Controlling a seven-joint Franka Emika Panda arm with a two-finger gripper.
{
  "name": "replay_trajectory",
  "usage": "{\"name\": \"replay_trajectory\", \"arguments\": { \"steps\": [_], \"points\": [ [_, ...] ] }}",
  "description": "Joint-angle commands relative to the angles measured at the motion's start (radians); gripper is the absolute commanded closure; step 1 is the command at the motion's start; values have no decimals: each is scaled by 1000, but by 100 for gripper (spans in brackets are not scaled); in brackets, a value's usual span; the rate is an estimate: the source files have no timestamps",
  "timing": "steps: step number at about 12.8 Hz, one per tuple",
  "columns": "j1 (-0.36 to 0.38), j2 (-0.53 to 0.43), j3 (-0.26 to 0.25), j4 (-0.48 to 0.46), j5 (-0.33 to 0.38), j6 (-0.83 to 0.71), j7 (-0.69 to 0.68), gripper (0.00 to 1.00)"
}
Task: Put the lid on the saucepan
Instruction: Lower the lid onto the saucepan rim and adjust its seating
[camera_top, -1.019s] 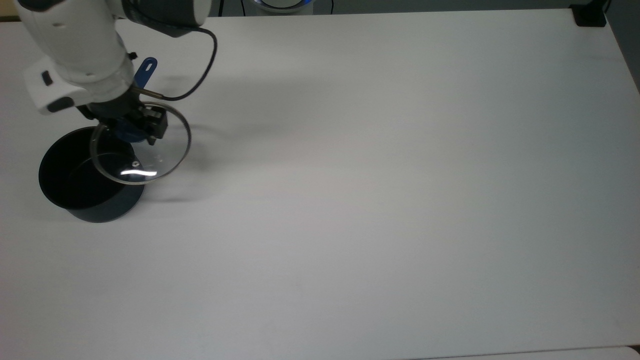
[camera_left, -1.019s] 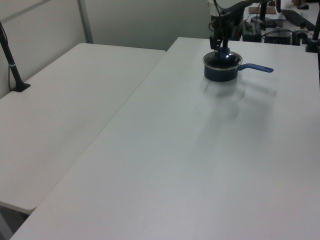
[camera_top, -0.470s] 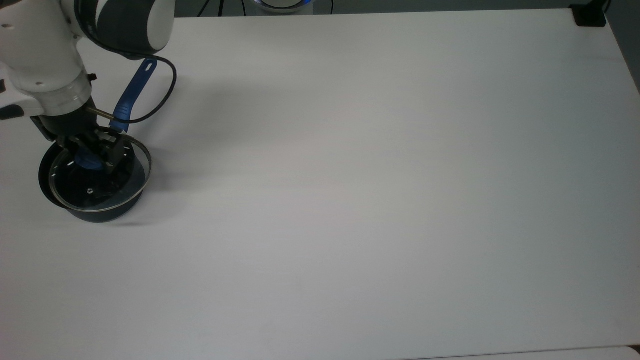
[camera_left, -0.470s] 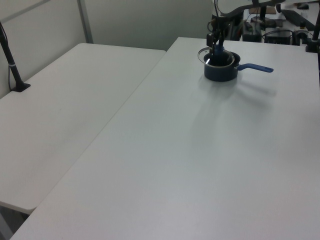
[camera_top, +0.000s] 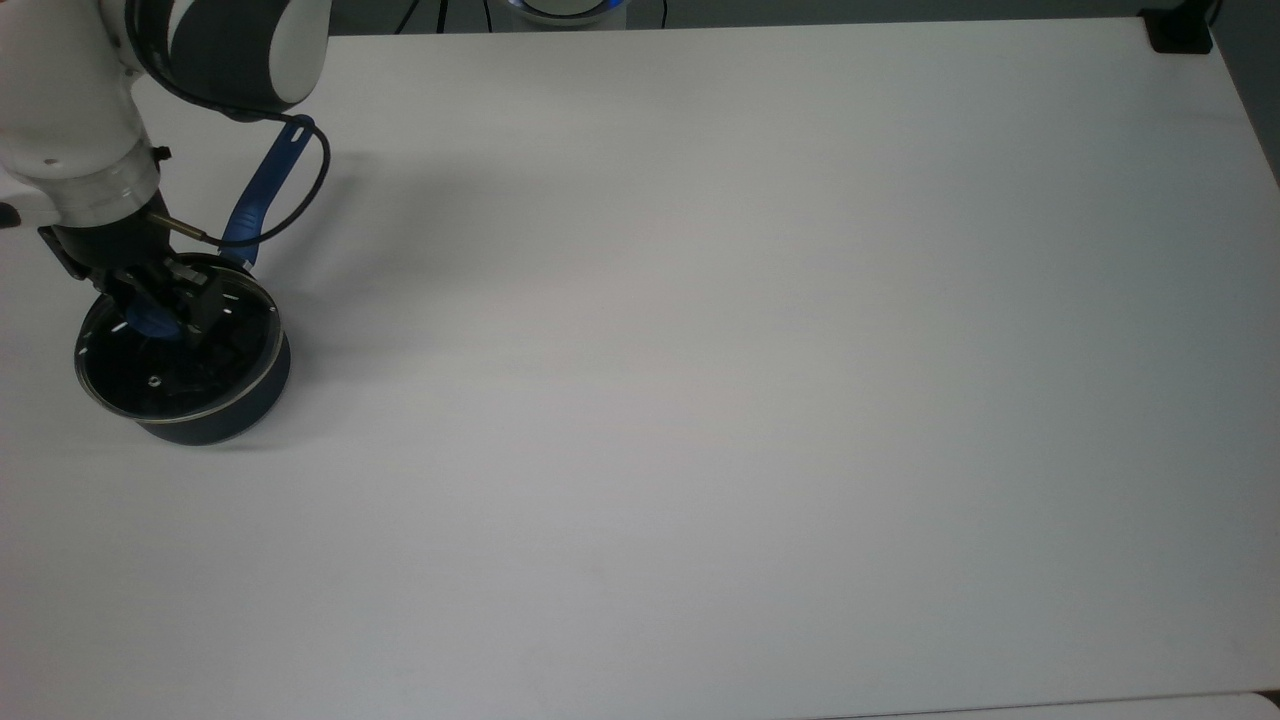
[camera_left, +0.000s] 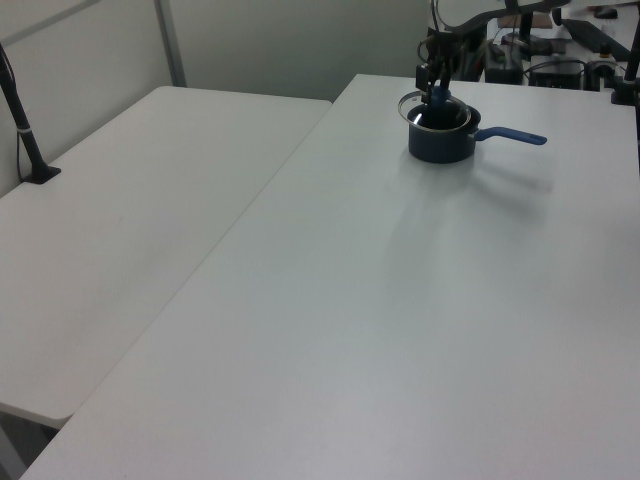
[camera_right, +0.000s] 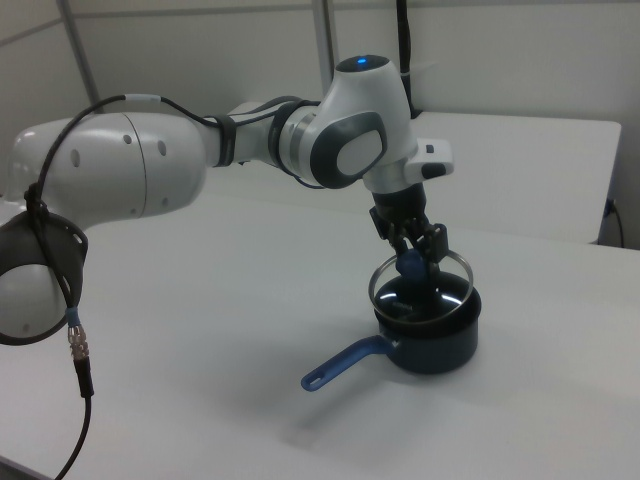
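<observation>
Where the lid (camera_top: 180, 350) meets the saucepan (camera_top: 215, 415) cannot be settled from the top view: the glass disc covers nearly the whole pot mouth, its metal rim tracing the pot's edge, but seating is not confirmed. The right view shows the lid (camera_right: 422, 283) tilted, its far edge raised above the saucepan (camera_right: 432, 340) and its near edge low at the rim; whether that edge touches is unclear. The gripper (camera_top: 160, 308) is closed on the lid's blue knob (camera_top: 150, 318), which is largely masked by the fingers (camera_top: 205, 300) in the top view and shows more plainly as a blue knob (camera_right: 409, 264) in the right view. A small steam hole appears toward 6 o'clock on the glass in the top view. The pot's black inside is seen mostly through the glass. The saucepan sits at about 9 o'clock on the white table (camera_top: 750, 400) in the top view, near the frame edge. Its blue handle (camera_top: 262, 192) runs toward 1 o'clock and is crossed by a black cable (camera_top: 310, 195); the eyelet end lies partly under the arm (camera_top: 70, 110), which is itself cut off at the frame edge. In the left view the saucepan (camera_left: 442, 140) and gripper (camera_left: 433, 88) are distant, so the grip itself is indistinct there, while the handle (camera_left: 512, 135) points toward 3 o'clock.
</observation>
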Motion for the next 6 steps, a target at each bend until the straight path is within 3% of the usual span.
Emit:
{"name": "replay_trajectory", "arguments": {
  "steps": [1, 6],
  "points": [
    [0, 8, -32, 12, 31, 8, -42, 59],
    [1, 5, -47, -21, 65, -4, -80, 62]
  ]
}}
